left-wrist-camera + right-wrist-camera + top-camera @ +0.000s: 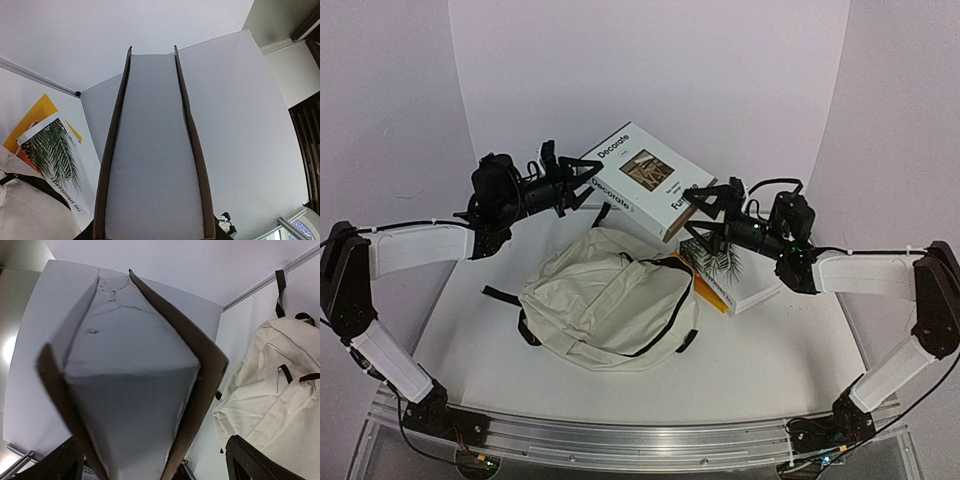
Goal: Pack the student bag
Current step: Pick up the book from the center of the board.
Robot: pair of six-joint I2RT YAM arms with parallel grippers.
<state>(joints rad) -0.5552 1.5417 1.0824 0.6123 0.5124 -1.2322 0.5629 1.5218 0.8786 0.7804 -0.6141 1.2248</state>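
My left gripper point(584, 176) pinches the book point(645, 180), upper centre, keeping it aloft beyond the student bag point(610, 310), ready for packing. My right gripper point(701, 213), fingers spread, flanks its other end without carrying it.

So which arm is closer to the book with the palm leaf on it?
Right. The right arm is right by the palm leaf book; the left arm is across the bag, at the white book's far end.
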